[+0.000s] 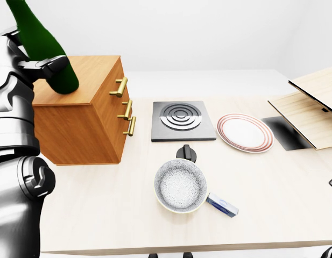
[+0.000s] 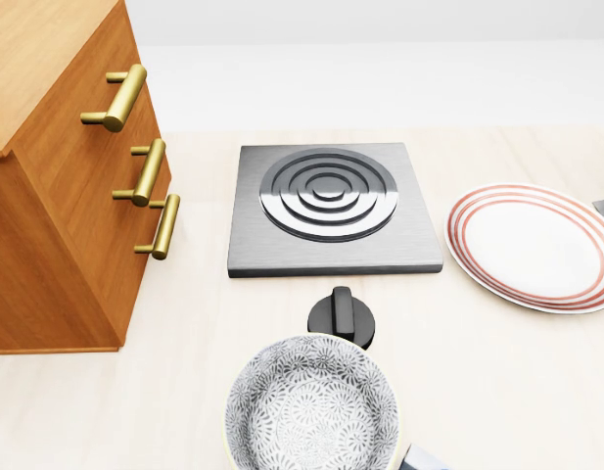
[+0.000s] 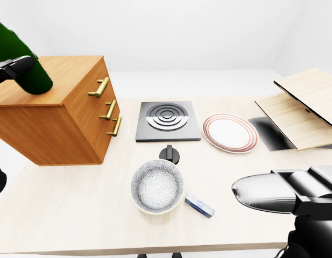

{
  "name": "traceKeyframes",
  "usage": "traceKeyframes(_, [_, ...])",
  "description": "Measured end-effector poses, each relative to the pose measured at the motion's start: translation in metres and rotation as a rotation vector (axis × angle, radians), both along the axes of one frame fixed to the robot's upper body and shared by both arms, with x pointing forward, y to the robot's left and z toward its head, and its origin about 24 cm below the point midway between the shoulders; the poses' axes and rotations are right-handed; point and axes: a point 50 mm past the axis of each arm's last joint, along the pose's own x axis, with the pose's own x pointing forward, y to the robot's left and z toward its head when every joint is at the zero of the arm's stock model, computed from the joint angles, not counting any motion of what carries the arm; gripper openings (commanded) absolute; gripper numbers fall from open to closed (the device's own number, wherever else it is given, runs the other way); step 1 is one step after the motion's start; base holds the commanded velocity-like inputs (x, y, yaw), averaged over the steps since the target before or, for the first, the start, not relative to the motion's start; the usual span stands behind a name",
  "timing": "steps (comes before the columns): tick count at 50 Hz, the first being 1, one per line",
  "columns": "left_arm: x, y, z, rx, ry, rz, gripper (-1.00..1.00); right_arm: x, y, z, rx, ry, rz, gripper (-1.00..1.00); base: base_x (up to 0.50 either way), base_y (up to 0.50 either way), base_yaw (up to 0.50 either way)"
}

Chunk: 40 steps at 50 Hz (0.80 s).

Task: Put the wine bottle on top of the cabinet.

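The green wine bottle [image 1: 44, 45] leans up to the left at the top left of the left-eye view. My left hand [image 1: 41, 66] is shut on it, one dark finger crossing its lower body. Its base stands over the left part of the wooden cabinet's top [image 1: 90, 75]; whether it touches the wood I cannot tell. The cabinet [image 3: 47, 126] has three brass drawer handles [image 2: 145, 171] facing right. The bottle's neck is cut off by the view's top. A silver part of my right arm [image 3: 273, 193] fills the lower right of the right-eye view, and its hand does not show.
Right of the cabinet on the pale table lie a grey hob plate [image 2: 331, 201], a black knob [image 2: 342, 317], a patterned bowl [image 2: 311, 406] and a red-rimmed plate [image 2: 536, 245]. A small blue-and-white box [image 1: 222, 205] lies beside the bowl. Tilted wooden boards [image 1: 311, 110] stand at the right.
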Motion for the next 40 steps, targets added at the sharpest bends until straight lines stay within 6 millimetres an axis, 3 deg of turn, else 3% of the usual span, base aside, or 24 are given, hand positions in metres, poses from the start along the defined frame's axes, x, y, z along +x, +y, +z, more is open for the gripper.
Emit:
traceKeyframes(2, [0.0, 0.0, -0.001, -0.001, 0.005, 0.001, -0.11, 0.0, 0.0, 0.0, 0.005, 0.002, 0.004, 1.0, 0.0, 0.0, 0.0])
traceKeyframes(5, [0.002, -0.001, -0.007, -0.002, 0.025, 0.002, -0.03, 0.0, -0.001, 0.001, 0.012, 0.005, 0.011, 1.0, 0.0, 0.0, 0.0])
traceKeyframes(22, [0.002, 0.0, -0.015, -0.026, 0.037, 0.004, 0.14, 0.0, -0.002, 0.0, 0.022, 0.022, 0.018, 1.0, 0.0, 0.0, 0.0])
traceKeyframes(24, [0.002, 0.0, -0.015, -0.023, 0.039, 0.005, 0.34, 0.0, -0.002, 0.0, 0.021, 0.023, 0.017, 1.0, 0.0, 0.0, 0.0])
traceKeyframes(25, [0.003, 0.0, -0.016, -0.02, 0.044, 0.006, 0.69, 0.0, -0.002, 0.0, 0.021, 0.024, 0.017, 1.0, 0.0, 0.0, 0.0])
traceKeyframes(27, [0.003, 0.0, -0.018, -0.014, 0.052, 0.008, 0.69, 0.0, -0.002, 0.0, 0.021, 0.024, 0.017, 1.0, 0.0, 0.0, 0.0])
traceKeyframes(28, [0.003, 0.0, -0.019, -0.012, 0.056, 0.009, 1.0, 0.0, -0.002, 0.0, 0.021, 0.023, 0.017, 1.0, 0.0, 0.0, 0.0])
traceKeyframes(40, [0.002, 0.002, -0.022, 0.013, 0.074, 0.02, 1.0, 0.0, 0.0, 0.002, 0.027, 0.014, 0.035, 1.0, 0.0, 0.0, 0.0])
